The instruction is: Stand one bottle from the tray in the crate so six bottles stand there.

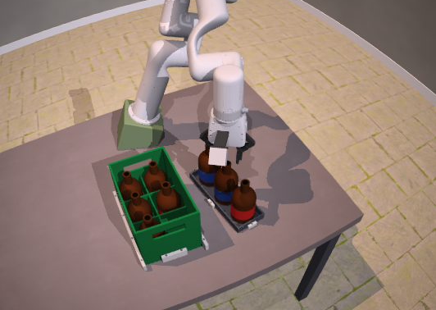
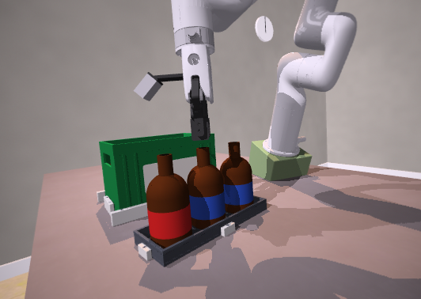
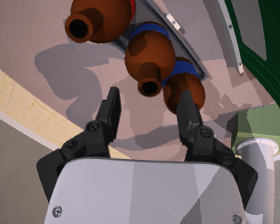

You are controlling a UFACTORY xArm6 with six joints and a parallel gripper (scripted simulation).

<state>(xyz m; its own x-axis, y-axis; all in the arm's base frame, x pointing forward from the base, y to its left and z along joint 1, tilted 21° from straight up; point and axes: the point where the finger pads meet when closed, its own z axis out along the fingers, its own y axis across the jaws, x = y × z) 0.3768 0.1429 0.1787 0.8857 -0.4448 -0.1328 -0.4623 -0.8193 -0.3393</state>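
A dark tray (image 1: 246, 225) (image 2: 190, 248) holds three upright brown bottles in a row: a red-banded bottle (image 1: 243, 203) (image 2: 169, 204) (image 3: 100, 12) at the near end, a blue-banded middle bottle (image 1: 225, 184) (image 2: 206, 192) (image 3: 149, 59), and a blue-banded far bottle (image 1: 206, 170) (image 2: 237, 180). My gripper (image 1: 223, 156) (image 2: 199, 134) (image 3: 149, 99) is open and empty. It hangs just above the neck of the middle bottle. The green crate (image 1: 180, 232) (image 2: 127, 168) (image 3: 257, 3) to the left holds several upright bottles; its near right cell (image 1: 179, 216) is empty.
The arm's green base block (image 1: 137, 131) (image 2: 281, 166) (image 3: 257, 125) stands behind the crate and tray. White clips fix the crate and the tray to the brown table (image 1: 61, 236). The table's edge runs to the right of the tray.
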